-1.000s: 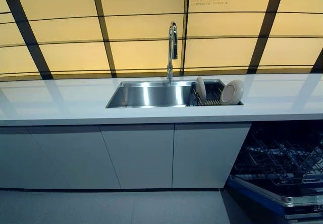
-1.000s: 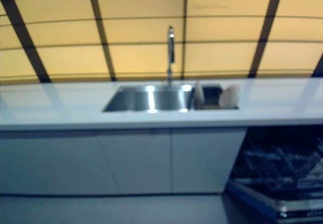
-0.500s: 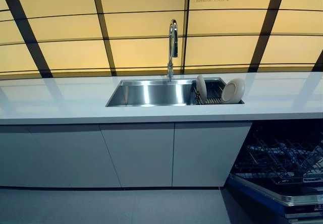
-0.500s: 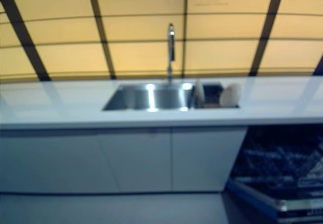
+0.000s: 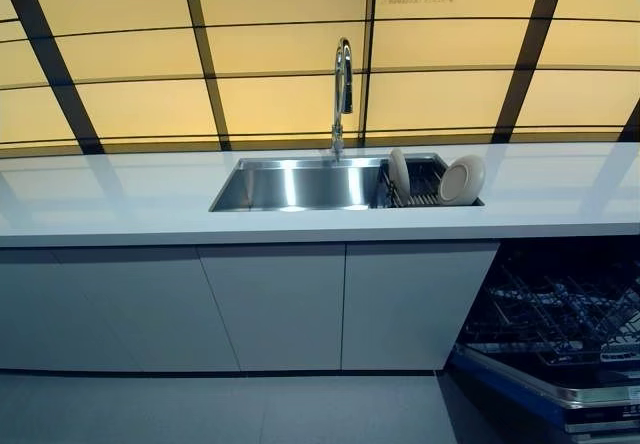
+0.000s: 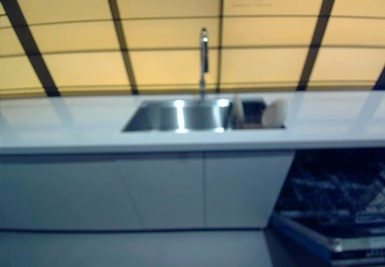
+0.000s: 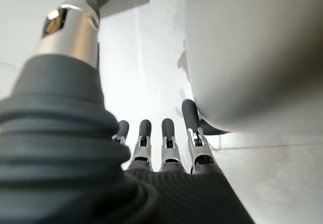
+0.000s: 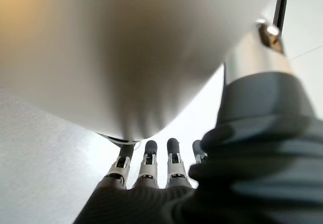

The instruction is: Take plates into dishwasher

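Observation:
Two cream plates stand on edge in a dark dish rack [image 5: 424, 192] at the right end of the steel sink [image 5: 300, 186]: a larger plate [image 5: 461, 180] facing me and a smaller plate [image 5: 399, 174] seen nearly edge-on. The dishwasher [image 5: 560, 314] is open at the lower right, its wire rack pulled out over the lowered door [image 5: 545, 389]. Neither hand shows in the eye views. My left hand [image 7: 151, 146] appears only in the left wrist view, fingers straight, holding nothing. My right hand [image 8: 151, 166] appears only in the right wrist view, fingers straight and empty.
A long white counter [image 5: 120, 199] runs across the view, with a tall chrome faucet [image 5: 342, 94] behind the sink. Flat pale cabinet fronts [image 5: 270, 304] sit below it, and grey floor [image 5: 200, 409] lies in front. A yellow panelled wall with dark bars rises behind.
The whole picture shifted slightly upward since a second ago, so the camera moved. The plates, rack and dishwasher have stayed put.

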### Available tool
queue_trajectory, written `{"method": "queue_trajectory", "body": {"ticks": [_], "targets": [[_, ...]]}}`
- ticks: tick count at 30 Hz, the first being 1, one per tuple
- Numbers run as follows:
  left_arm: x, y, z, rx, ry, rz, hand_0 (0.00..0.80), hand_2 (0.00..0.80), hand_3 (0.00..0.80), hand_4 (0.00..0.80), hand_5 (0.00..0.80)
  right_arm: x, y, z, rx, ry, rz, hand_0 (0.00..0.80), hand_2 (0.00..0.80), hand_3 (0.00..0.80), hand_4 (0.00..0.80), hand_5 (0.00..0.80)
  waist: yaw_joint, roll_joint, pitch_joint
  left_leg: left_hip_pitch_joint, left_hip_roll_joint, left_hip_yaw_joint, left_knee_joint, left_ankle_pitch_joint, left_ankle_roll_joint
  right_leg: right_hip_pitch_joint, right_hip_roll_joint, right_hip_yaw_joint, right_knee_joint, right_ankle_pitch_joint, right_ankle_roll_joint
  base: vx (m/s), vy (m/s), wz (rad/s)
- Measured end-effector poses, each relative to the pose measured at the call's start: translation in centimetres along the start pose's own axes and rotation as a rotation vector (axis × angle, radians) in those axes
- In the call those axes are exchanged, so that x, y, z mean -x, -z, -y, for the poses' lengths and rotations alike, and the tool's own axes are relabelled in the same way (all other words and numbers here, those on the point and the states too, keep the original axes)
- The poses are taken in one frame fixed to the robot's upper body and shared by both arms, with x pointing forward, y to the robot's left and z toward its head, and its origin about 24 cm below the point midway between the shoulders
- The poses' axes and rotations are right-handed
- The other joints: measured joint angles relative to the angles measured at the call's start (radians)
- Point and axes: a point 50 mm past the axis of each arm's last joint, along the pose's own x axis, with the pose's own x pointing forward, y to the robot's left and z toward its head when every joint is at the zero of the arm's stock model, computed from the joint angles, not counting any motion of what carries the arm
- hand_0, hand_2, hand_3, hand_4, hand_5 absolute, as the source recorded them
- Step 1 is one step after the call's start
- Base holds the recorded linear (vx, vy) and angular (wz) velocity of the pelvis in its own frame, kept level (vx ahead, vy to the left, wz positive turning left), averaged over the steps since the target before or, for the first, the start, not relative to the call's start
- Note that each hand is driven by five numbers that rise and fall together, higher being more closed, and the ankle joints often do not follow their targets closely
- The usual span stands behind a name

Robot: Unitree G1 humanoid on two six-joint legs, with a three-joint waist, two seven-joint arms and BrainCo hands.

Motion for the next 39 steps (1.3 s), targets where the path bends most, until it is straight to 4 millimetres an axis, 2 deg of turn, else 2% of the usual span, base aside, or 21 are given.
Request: {"method": "queue_trajectory", "body": {"ticks": [3, 5, 7, 9, 10, 12, 15, 18, 22, 25, 26, 27, 29, 30, 31, 32, 33, 34, 35, 37, 39], "targets": [[0.8, -2.4, -0.6, -0.118, 0.037, 0.133, 0.000, 0.000, 0.000, 0.000, 0.000, 1.4, -3.4, 1.6, 0.031, 0.012, 0.188, 0.000, 0.000, 0.000, 0.000, 0.000, -0.001, 0.001, 0.016, 0.001, 0.000, 0.000, 0.000, 0.002, 0.000, 0.000, 0.001, 0.001, 0.000, 0.001, 0.001, -0.002, -0.011, 0.00], [2.3, -5.7, -1.5, -0.212, 0.034, 0.290, 0.000, 0.000, 0.000, 0.000, 0.000, 3.0, -6.0, 2.8, 0.101, 0.030, 0.314, 0.000, 0.000, 0.000, 0.000, 0.000, 0.001, 0.003, 0.021, 0.002, 0.000, -0.003, -0.002, 0.005, -0.004, 0.003, 0.001, -0.001, 0.000, 0.001, 0.000, 0.002, -0.027, 0.04], [3.6, -7.3, -2.2, -0.266, 0.018, 0.362, 0.000, 0.000, 0.000, 0.000, 0.000, 4.2, -7.5, 3.1, 0.145, 0.027, 0.394, 0.000, 0.000, 0.000, 0.000, 0.000, 0.000, 0.004, 0.021, 0.002, 0.000, -0.003, -0.002, 0.005, -0.005, 0.004, 0.001, -0.001, 0.000, 0.002, -0.001, 0.002, -0.009, 0.02], [6.8, -9.8, -4.0, -0.374, -0.015, 0.463, 0.000, 0.000, 0.000, 0.000, 0.000, 7.2, -10.3, 3.0, 0.219, 0.036, 0.565, 0.000, 0.000, 0.000, 0.000, 0.000, -0.001, 0.008, 0.027, 0.010, 0.000, -0.003, -0.001, 0.007, -0.005, 0.006, 0.001, -0.002, -0.001, 0.003, -0.003, 0.000, 0.000, 0.00], [7.8, -10.4, -4.8, -0.394, -0.044, 0.489, 0.000, 0.000, 0.000, 0.000, 0.000, 8.1, -11.0, 3.1, 0.228, 0.035, 0.620, 0.000, 0.000, 0.000, 0.000, 0.000, -0.001, 0.009, 0.027, 0.013, -0.001, -0.002, -0.001, 0.007, -0.005, 0.009, 0.000, -0.002, -0.001, 0.003, -0.003, 0.032, -0.025, 0.00], [9.4, -11.4, -6.1, -0.428, -0.090, 0.511, 0.000, 0.000, 0.000, 0.000, 0.000, 9.2, -11.8, 3.4, 0.228, 0.043, 0.673, 0.000, 0.000, 0.000, 0.000, 0.000, -0.004, 0.012, 0.028, 0.016, -0.002, -0.001, -0.001, 0.007, -0.005, 0.013, -0.001, -0.001, -0.001, 0.001, -0.001, 0.012, -0.016, 0.01], [12.4, -13.4, -6.4, -0.414, -0.072, 0.659, 0.000, 0.000, 0.000, 0.000, 0.000, 11.1, -12.5, 3.6, 0.206, 0.034, 0.786, 0.000, 0.000, 0.000, 0.000, 0.000, -0.001, 0.015, 0.037, 0.014, -0.003, -0.003, -0.001, 0.007, -0.004, 0.013, -0.002, -0.001, 0.000, 0.000, 0.001, 0.020, -0.056, 0.02], [13.1, -14.1, -6.0, -0.409, -0.006, 0.710, 0.000, 0.000, 0.000, 0.000, 0.000, 11.9, -13.1, 3.8, 0.191, 0.025, 0.845, 0.000, 0.000, 0.000, 0.000, 0.000, -0.001, 0.020, 0.040, 0.015, -0.001, -0.004, -0.001, 0.007, -0.003, 0.021, -0.001, -0.001, 0.000, -0.002, 0.003, 0.039, -0.066, 0.02], [14.5, -14.9, -5.9, -0.471, 0.032, 0.733, 0.000, 0.000, 0.000, 0.000, 0.000, 14.5, -14.4, 4.7, 0.254, 0.024, 0.901, 0.000, 0.000, 0.000, 0.000, 0.000, -0.001, 0.016, 0.057, 0.008, -0.001, -0.008, 0.036, 0.006, -0.005, 0.023, -0.001, -0.001, 0.007, -0.006, 0.001, 0.020, -0.080, 0.06], [16.4, -16.1, -6.9, -0.465, 0.003, 0.809, 0.000, 0.000, 0.000, 0.000, 0.000, 16.0, -15.1, 5.9, 0.236, 0.067, 0.959, 0.000, 0.000, 0.000, 0.000, 0.000, 0.002, -0.031, 0.121, -0.088, -0.019, -0.014, 0.225, 0.001, -0.010, 0.007, -0.023, 0.013, 0.052, -0.031, -0.025, 0.148, 0.028, 0.18], [16.8, -16.2, -7.3, -0.455, -0.010, 0.831, 0.000, 0.000, 0.000, 0.000, 0.000, 16.4, -15.2, 6.3, 0.225, 0.090, 0.982, 0.000, 0.000, 0.000, 0.000, 0.000, 0.005, -0.045, 0.150, -0.146, -0.021, -0.008, 0.331, -0.002, -0.013, 0.006, -0.025, 0.029, 0.061, -0.036, -0.033, 0.188, 0.074, 0.11], [16.9, -16.1, -7.4, -0.456, -0.012, 0.831, 0.000, 0.000, 0.000, 0.000, 0.000, 16.5, -15.1, 6.5, 0.220, 0.106, 0.986, 0.000, 0.000, 0.000, 0.000, 0.000, 0.006, -0.046, 0.159, -0.159, -0.018, -0.001, 0.338, -0.009, -0.012, 0.003, -0.027, 0.033, 0.066, -0.036, -0.036, 0.335, 0.116, -0.02], [17.2, -16.0, -7.5, -0.470, -0.017, 0.826, 0.000, 0.000, 0.000, 0.000, 0.000, 17.2, -15.1, 7.3, 0.218, 0.150, 0.983, 0.000, 0.000, 0.000, 0.000, 0.000, 0.027, -0.018, 0.169, -0.160, -0.014, 0.033, 0.234, -0.020, -0.027, -0.035, -0.023, 0.059, 0.089, -0.038, -0.037, 0.415, 0.091, -0.24], [17.4, -16.2, -7.4, -0.479, -0.018, 0.833, 0.000, 0.000, 0.000, 0.000, 0.000, 17.4, -15.1, 7.5, 0.218, 0.157, 0.982, 0.000, 0.000, 0.000, 0.000, 0.000, 0.028, -0.012, 0.170, -0.159, -0.025, 0.032, 0.207, -0.027, -0.039, -0.044, -0.021, 0.077, 0.074, -0.038, -0.035, 0.428, 0.050, -0.39], [17.6, -16.3, -7.2, -0.476, -0.011, 0.855, 0.000, 0.000, 0.000, 0.000, 0.000, 17.7, -15.0, 8.0, 0.210, 0.173, 0.982, 0.000, 0.000, 0.000, 0.000, 0.000, 0.045, 0.027, 0.155, -0.153, -0.023, 0.002, 0.115, -0.040, -0.034, -0.030, 0.008, 0.107, 0.005, -0.040, -0.014, 0.319, 0.048, -0.57], [17.7, -16.5, -7.2, -0.480, -0.013, 0.868, 0.000, 0.000, 0.000, 0.000, 0.000, 18.1, -15.2, 8.4, 0.205, 0.188, 0.995, 0.000, 0.000, 0.000, 0.000, 0.000, 0.078, 0.052, 0.182, -0.139, -0.007, 0.014, 0.092, -0.014, -0.026, -0.061, 0.024, 0.100, 0.100, -0.049, -0.014, 0.411, 0.077, -0.76], [18.6, -16.8, -7.3, -0.495, -0.035, 0.895, 0.000, 0.000, 0.000, 0.000, 0.000, 17.7, -14.9, 8.6, 0.170, 0.184, 0.992, 0.000, 0.000, 0.000, 0.000, 0.000, 0.107, 0.054, 0.200, -0.130, 0.021, 0.052, 0.116, 0.016, -0.025, -0.095, 0.049, 0.068, 0.351, -0.140, -0.037, 0.280, 0.095, -1.01], [19.7, -16.7, -7.8, -0.514, -0.067, 0.906, 0.000, 0.000, 0.000, 0.000, 0.000, 17.2, -14.3, 8.5, 0.156, 0.171, 0.973, 0.000, 0.000, 0.000, 0.000, 0.000, 0.142, 0.001, 0.197, -0.101, -0.009, 0.064, 0.137, 0.010, 0.008, -0.047, 0.036, 0.080, 0.394, -0.233, -0.047, 0.217, 0.085, -0.96], [20.1, -16.5, -8.3, -0.522, -0.085, 0.891, 0.000, 0.000, 0.000, 0.000, 0.000, 17.2, -14.4, 8.4, 0.145, 0.165, 0.985, 0.000, 0.000, 0.000, 0.000, 0.000, 0.159, -0.041, 0.188, -0.103, -0.043, 0.070, 0.152, -0.003, 0.036, -0.011, 0.007, 0.093, 0.331, -0.274, -0.054, 0.238, 0.108, -0.58], [20.2, -16.7, -8.3, -0.515, -0.090, 0.900, 0.000, 0.000, 0.000, 0.000, 0.000, 17.5, -14.3, 8.9, 0.072, 0.183, 1.053, 0.000, 0.000, 0.000, 0.000, 0.000, 0.141, -0.067, 0.170, -0.106, -0.058, 0.066, 0.173, -0.020, 0.043, 0.050, -0.007, 0.094, 0.223, -0.256, -0.042, 0.241, 0.110, -0.03], [20.3, -17.4, -8.4, -0.518, -0.092, 0.919, 0.000, 0.000, 0.000, 0.000, 0.000, 17.1, -14.3, 8.6, 0.027, 0.177, 1.081, 0.000, 0.000, 0.000, 0.000, 0.000, 0.140, -0.083, 0.161, -0.110, -0.070, 0.077, 0.181, -0.022, 0.056, 0.054, -0.020, 0.095, 0.213, -0.244, -0.023, 0.208, 0.116, -0.06]]}}
